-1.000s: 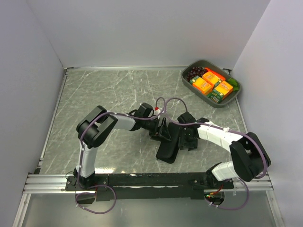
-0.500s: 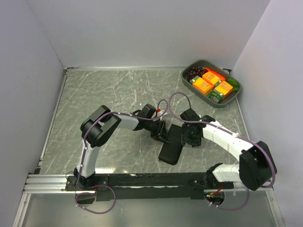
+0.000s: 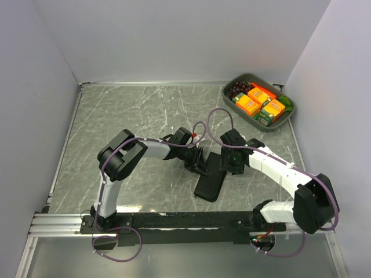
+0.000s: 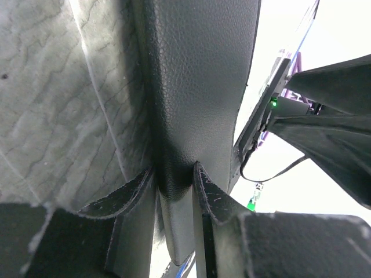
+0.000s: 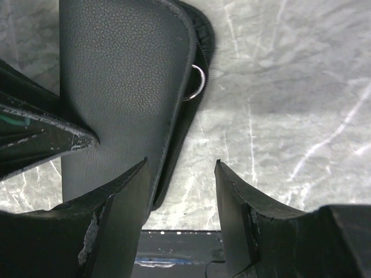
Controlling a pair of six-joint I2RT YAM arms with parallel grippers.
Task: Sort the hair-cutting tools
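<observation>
Overhead (fixed), wrists close — sharing case (image 3: 207, 186)

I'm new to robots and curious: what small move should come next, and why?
Probably the open right pincer should reach forward and close on the metal zip ring: the left pincer grips the black case, which looks unzipped, with the ring just ahead.

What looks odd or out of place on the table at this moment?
The black case lies askew, its cover pinched into a ridge by the left gripper. A silver ring pokes out at its zip edge; whether it is a scissor handle or zip pull is unclear.
</observation>
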